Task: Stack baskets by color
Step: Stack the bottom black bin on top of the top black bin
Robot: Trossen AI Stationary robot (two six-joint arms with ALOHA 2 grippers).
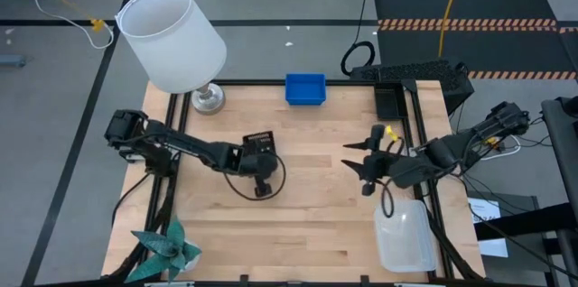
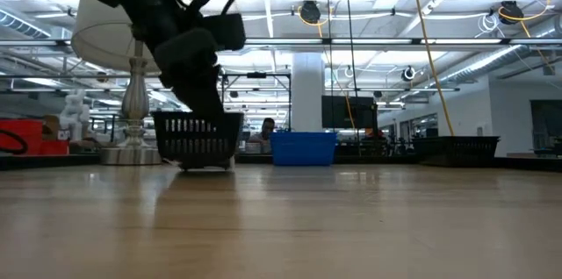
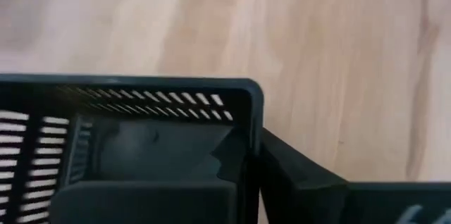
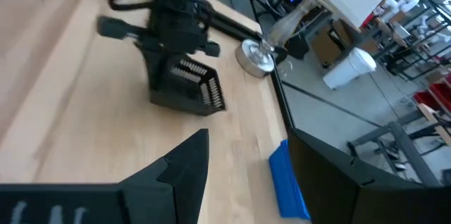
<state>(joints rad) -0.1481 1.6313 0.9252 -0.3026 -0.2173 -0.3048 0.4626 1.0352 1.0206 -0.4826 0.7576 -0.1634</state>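
My left gripper (image 1: 255, 153) is shut on a black slotted basket (image 2: 198, 139) left of the table's middle. The basket also shows in the right wrist view (image 4: 187, 86). A bright blue basket (image 1: 304, 88) rests on its bottom at the middle of the far edge. A clear see-through basket (image 1: 404, 233) lies at the near right corner. A second black basket (image 2: 461, 147) sits at the far right. My right gripper (image 1: 363, 166) hangs open above the table's right half and touches nothing. My left gripper holds the black basket by a side wall near a corner (image 3: 252, 122). One finger (image 3: 303, 189) lies outside the wall and the other is inside the basket. The fingers slant down from the table's left. The basket is tilted, low over the table; whether its bottom touches, I cannot tell.
A lamp with a white shade (image 1: 172, 39) stands at the far left corner. A teal paper plant (image 1: 167, 249) stands at the near left corner. Black frame rails (image 1: 420, 134) run along the table's left and right edges. Bare wood lies between the two grippers.
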